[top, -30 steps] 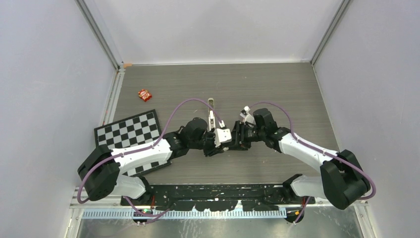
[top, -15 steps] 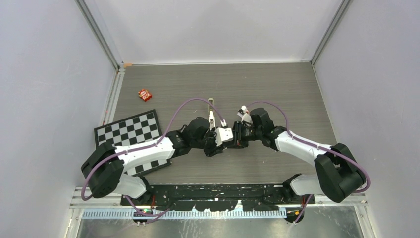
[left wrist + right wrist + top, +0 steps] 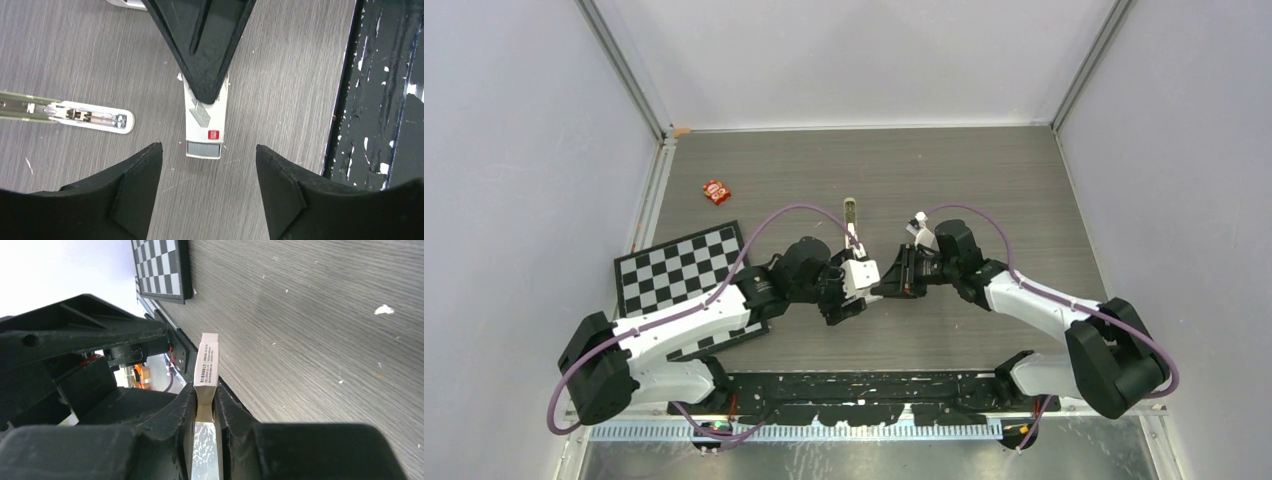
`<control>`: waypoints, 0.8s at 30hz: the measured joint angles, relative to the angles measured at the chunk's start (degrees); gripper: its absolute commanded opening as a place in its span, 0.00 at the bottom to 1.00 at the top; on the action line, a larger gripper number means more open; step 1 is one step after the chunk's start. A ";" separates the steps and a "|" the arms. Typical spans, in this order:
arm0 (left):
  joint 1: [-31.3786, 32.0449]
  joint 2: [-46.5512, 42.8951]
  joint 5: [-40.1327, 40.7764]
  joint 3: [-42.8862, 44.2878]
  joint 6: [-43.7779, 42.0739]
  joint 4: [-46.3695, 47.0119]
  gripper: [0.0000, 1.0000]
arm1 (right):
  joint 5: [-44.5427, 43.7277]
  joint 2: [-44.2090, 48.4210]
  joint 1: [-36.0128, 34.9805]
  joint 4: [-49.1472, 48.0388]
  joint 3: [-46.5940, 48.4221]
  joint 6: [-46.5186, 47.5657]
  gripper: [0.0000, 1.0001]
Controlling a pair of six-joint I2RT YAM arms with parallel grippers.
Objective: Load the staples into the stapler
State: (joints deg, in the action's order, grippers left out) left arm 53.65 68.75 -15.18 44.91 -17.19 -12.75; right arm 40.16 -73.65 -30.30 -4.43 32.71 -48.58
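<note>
A black-and-white checkerboard point(image 3: 686, 262) lies flat at the left of the grey wood-grain surface point(image 3: 984, 170). A small red packet point(image 3: 716, 191) lies beyond it, apart, toward the far left corner.

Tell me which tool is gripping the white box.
The right tool: its fingers are shut on the end of the white box. The left tool is open and touches nothing.

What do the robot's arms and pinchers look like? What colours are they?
The left arm and the right arm are both made of smooth white tube-like pieces joined by chunky round black joints. A purple cable loops along each arm. The left gripper and the right gripper are matte black, each with two wedge-shaped fingers that narrow toward the tips.
</note>
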 measured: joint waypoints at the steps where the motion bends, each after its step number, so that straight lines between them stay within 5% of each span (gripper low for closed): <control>1: 0.00 -0.59 0.20 0.00 -0.26 -0.63 0.72 | 0.24 0.68 0.02 -0.35 -0.26 -0.07 0.23; 10: 0.00 -1.22 1.53 0.00 -1.51 -3.93 0.75 | 2.19 4.76 0.04 -1.29 -1.05 -0.90 0.24; 24: 0.00 0.94 2.12 0.00 -1.55 -3.78 0.63 | 2.64 5.81 0.04 -1.22 -1.44 -1.18 0.24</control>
State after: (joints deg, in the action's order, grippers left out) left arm 53.65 69.69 -13.06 44.91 -18.74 -16.53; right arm 42.81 -67.83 -30.26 -5.65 31.27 -49.76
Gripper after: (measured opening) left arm 0.636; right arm 0.245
